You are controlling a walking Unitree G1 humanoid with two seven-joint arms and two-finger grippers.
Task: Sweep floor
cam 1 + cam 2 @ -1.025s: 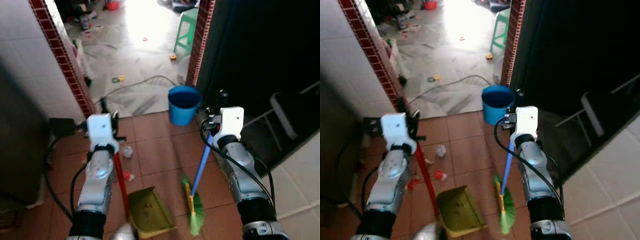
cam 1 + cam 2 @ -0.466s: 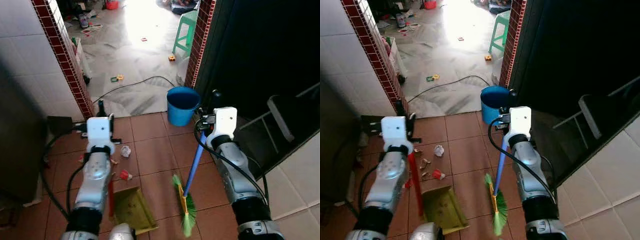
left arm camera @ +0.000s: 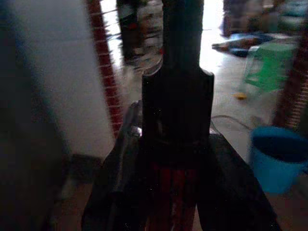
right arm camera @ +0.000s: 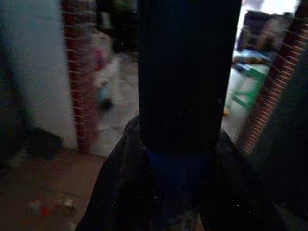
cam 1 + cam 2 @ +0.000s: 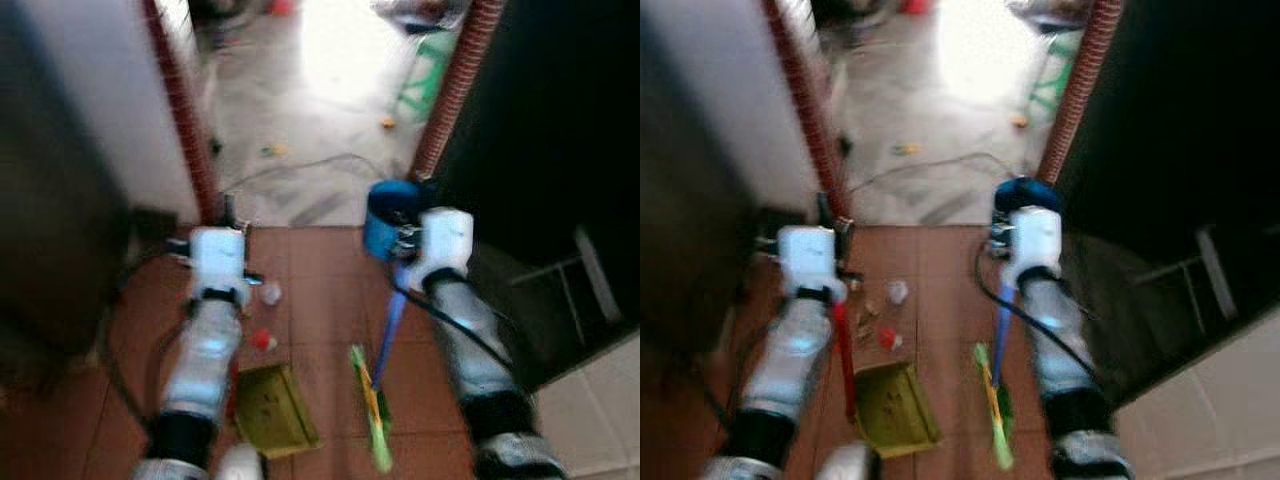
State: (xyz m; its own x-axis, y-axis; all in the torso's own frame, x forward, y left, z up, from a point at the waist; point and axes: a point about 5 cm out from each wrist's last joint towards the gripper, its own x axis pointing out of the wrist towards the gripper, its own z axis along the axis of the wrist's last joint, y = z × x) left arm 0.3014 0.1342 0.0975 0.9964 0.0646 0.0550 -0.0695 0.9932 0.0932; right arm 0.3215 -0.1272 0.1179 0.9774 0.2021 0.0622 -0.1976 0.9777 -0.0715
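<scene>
The litter [image 5: 887, 318] is the thing to be swept: a white crumpled scrap, a red bit and some small pieces on the terracotta floor [image 5: 940, 290]. It lies just beyond the front edge of the yellow-green dustpan [image 5: 890, 406], on the side toward the doorway. The broom head [image 5: 992, 418], green with a yellow band, rests on the floor beside the dustpan, on its right, so the litter is not between the two tools yet.

The left pincer [image 5: 836, 232] is closed around the red handle [image 5: 845, 350] of the dustpan; in the left wrist view the dark fingers [image 3: 120, 183] wrap that red stick. The right pincer [image 5: 1002, 238] is closed around the blue broom handle [image 5: 1003, 325], near its top. The blue bucket [image 5: 390, 212] stands beyond the dustpan, at the doorway, just behind the right pincer.

I judge the step to be the approach, with both tools carried and the sweep not begun. The next move calls for bringing the broom head past the litter, on its far side from the dustpan, and pulling it toward the pan's mouth while the pan stays flat.

Compared with half a second ago, the whole picture has shifted and become blurred, so the camera moved. The litter, dustpan and broom keep about the same arrangement, and both grasps are unchanged.
</scene>
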